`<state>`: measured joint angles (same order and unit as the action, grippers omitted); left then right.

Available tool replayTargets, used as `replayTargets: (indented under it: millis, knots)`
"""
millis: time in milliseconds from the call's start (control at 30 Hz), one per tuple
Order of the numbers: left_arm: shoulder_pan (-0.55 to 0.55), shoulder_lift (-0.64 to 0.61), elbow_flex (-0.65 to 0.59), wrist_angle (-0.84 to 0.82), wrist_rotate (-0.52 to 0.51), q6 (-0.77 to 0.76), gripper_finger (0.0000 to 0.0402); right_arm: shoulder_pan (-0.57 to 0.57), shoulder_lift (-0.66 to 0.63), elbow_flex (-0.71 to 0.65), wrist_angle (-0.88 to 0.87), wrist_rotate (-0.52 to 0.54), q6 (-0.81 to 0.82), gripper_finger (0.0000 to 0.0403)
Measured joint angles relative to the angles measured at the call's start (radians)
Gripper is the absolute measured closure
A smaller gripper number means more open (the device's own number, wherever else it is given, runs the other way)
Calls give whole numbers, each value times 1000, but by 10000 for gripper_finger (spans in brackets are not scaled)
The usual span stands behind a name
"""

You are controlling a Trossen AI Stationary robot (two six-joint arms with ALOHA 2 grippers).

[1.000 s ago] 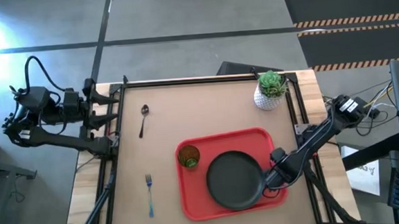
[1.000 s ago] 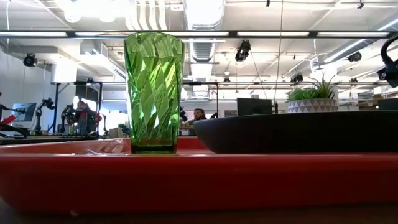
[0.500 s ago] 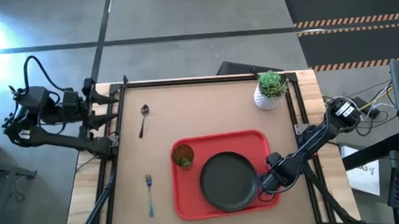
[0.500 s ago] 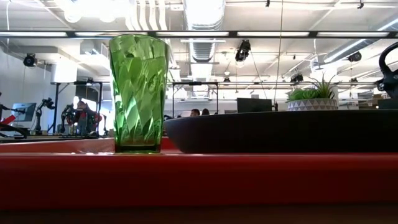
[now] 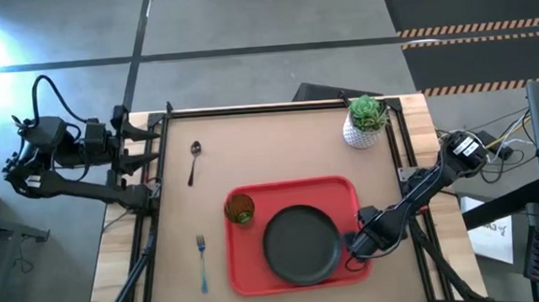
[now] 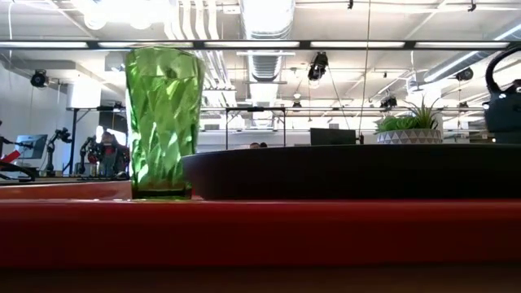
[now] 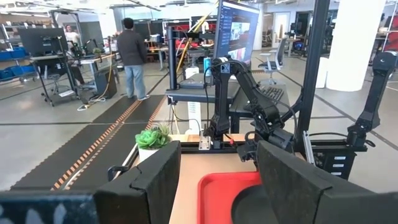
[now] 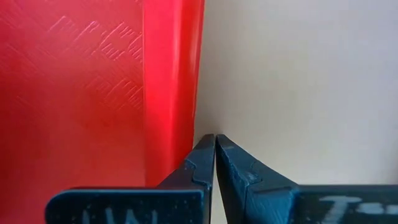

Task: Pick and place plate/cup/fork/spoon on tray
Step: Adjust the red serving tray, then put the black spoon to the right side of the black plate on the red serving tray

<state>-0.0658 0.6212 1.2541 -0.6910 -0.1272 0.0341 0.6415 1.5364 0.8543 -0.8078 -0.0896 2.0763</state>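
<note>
The red tray (image 5: 248, 265) lies flat on the table at the near middle. The black plate (image 5: 301, 246) rests on it, and the green cup (image 5: 240, 209) stands upright in its far left corner. The blue-handled fork (image 5: 202, 263) lies on the table left of the tray. The dark spoon (image 5: 194, 160) lies farther back. My right gripper (image 5: 355, 249) is shut, low at the tray's right rim. My left gripper (image 7: 217, 168) is open and empty, held off the table's far left corner. My right gripper pushes the outer side of the tray's right rim (image 8: 186, 118) with the side of its shut fingers (image 8: 204, 149). The fingers slant down from the table's right, their tips at the tabletop beside the rim. The tray lies flat on the table.
A white pot with a green plant (image 5: 365, 122) stands at the table's far right corner. Bare tabletop lies behind the tray and to its right (image 8: 298, 74). The room beyond the table holds other robot stations and people.
My right gripper has gone toward the table's left edge, staying shut and low. The tray has slid along the table to the left with it. The plate and cup have ridden along upright on the tray. The fork and spoon have stayed where they were.
</note>
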Motion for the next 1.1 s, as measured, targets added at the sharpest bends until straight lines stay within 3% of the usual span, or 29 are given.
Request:
replayTargets:
  millis: [500, 767, 933, 1100]
  knots:
    - [0, 0, -1, -9, 0, 0, 207, -35, 6, 19, 65, 171, -14, 394]
    - [0, -2, 0, -50, -15, 1, 207, -35, -34, 53, -121, 187, -53, 394]
    - [0, 6, 0, -153, -211, -2, 207, -58, -105, 118, -247, 299, -64, 394]
    - [0, 50, -3, -269, -511, -98, 208, -83, -191, 214, -257, 679, -184, 394]
